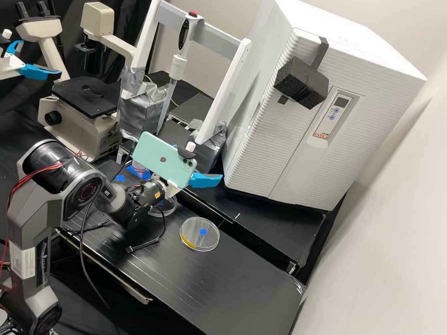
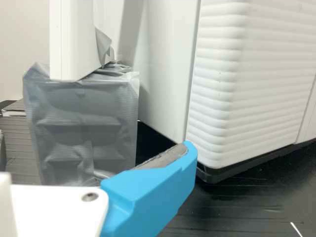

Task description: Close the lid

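In the high view my gripper (image 1: 199,162) is open above the far part of the bench, one blue finger showing right of the phone and a bit of the other behind it. One blue finger of the gripper (image 2: 153,190) is in the wrist view, touching nothing visible. A clear round dish (image 1: 210,241) with a blue dot and a yellow patch at its edge lies flat on the black bench, nearer than the gripper. Another clear round piece (image 1: 169,208) is partly hidden by the wrist. Which is lid or base, I cannot tell.
A green phone (image 1: 164,159) rides on my wrist. Behind stand a white frame on taped blocks (image 1: 139,110), a large white incubator (image 1: 265,134) and a microscope (image 1: 81,125). Blue tape (image 1: 138,172) and a container are near the arm; a cable hangs over the bench.
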Robot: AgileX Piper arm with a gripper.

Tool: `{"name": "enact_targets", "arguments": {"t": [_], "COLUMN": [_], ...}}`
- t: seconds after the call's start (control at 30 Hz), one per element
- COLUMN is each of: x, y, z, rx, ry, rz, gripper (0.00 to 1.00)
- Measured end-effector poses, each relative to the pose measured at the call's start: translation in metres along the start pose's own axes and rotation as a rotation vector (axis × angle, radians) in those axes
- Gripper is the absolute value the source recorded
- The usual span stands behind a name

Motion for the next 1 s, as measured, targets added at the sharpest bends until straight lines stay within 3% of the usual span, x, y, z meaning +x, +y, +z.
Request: {"name": "enact_targets", "arguments": {"t": [0.4,0.6,0.87,1.0], "x": [-0.008,-0.041,-0.099,-0.123], "y": [-0.001,0.012,0.039,0.048], "z": [0.004,0.018,0.039,0.054], "rx": [-0.002,-0.01,0.015,0.02], "ry": [-0.007,-0.031,-0.013,-0.039], "rz": [0.001,0.046,0.15,0.187], "gripper": [1.0,1.0,1.0,1.0]}}
